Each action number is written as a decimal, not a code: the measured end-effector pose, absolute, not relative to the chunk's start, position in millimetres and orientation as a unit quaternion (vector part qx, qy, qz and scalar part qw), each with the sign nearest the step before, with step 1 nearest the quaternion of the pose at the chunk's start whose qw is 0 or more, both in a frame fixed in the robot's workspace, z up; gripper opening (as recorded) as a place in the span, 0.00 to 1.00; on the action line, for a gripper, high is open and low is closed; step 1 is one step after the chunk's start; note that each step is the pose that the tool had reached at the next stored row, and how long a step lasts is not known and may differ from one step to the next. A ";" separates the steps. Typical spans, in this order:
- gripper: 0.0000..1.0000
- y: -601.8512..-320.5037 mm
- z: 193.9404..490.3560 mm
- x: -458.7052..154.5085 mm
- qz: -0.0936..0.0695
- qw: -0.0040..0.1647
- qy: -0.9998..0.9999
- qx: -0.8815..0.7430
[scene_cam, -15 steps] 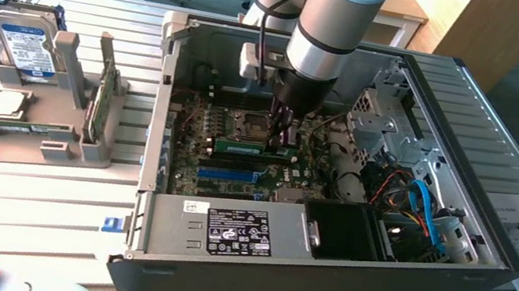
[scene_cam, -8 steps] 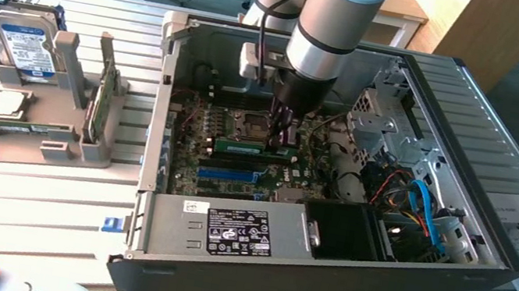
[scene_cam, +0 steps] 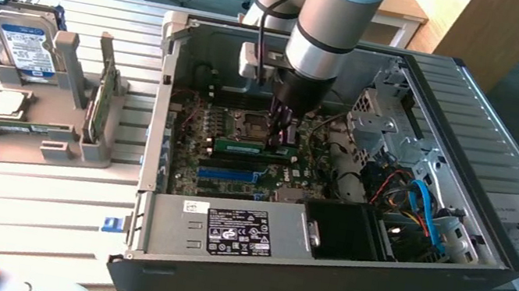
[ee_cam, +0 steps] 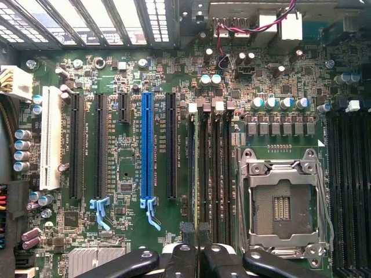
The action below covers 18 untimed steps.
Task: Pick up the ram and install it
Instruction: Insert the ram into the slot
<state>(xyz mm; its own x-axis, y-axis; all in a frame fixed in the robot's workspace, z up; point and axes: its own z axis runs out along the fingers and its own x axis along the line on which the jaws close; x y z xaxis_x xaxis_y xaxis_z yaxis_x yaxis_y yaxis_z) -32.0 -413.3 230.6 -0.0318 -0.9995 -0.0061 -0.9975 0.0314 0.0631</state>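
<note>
From my station I see the grey robot arm [scene_cam: 329,15] reaching down into the open black computer case [scene_cam: 320,290], which stands on the pale slatted tabletop [scene_cam: 30,194]. The black pincer [scene_cam: 281,143] hangs low over the green motherboard [scene_cam: 207,172], its fingers drawn nearly together and clamped on the ram [scene_cam: 241,145], a long thin green circuit stick. In the exterior view the stick runs out from the fingertips toward that view's left and lies level, just above or in the memory slots; I cannot tell whether it is seated.

On the wrist view the fingertips [ee_cam: 188,230] pinch close beside the row of black memory slots [ee_cam: 211,174], between the long blue plastic slot strip [ee_cam: 146,147] and the square silver processor socket [ee_cam: 282,202].

Well apart, on the exterior view's left, a grey plastic parts holder [scene_cam: 55,135] carries a silver hard drive with a blue label [scene_cam: 29,44].
</note>
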 end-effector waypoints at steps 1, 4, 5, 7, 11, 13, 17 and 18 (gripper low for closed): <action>0.12 -413.3 230.6 -32.0 -0.025 0.020 -0.718 0.695; 0.12 -413.2 230.5 -32.1 -0.025 0.020 -0.718 0.695; 0.12 -413.3 230.3 -32.3 -0.025 0.020 -0.718 0.695; 0.12 -413.3 229.9 -32.4 -0.025 0.020 -0.718 0.695; 0.12 -413.4 229.6 -32.4 -0.025 0.020 -0.718 0.696; 0.12 -413.5 229.6 -32.5 -0.025 0.020 -0.718 0.696; 0.12 -414.0 229.6 -32.4 -0.025 0.020 -0.717 0.696; 0.12 -414.0 229.6 -32.4 -0.025 0.020 -0.717 0.696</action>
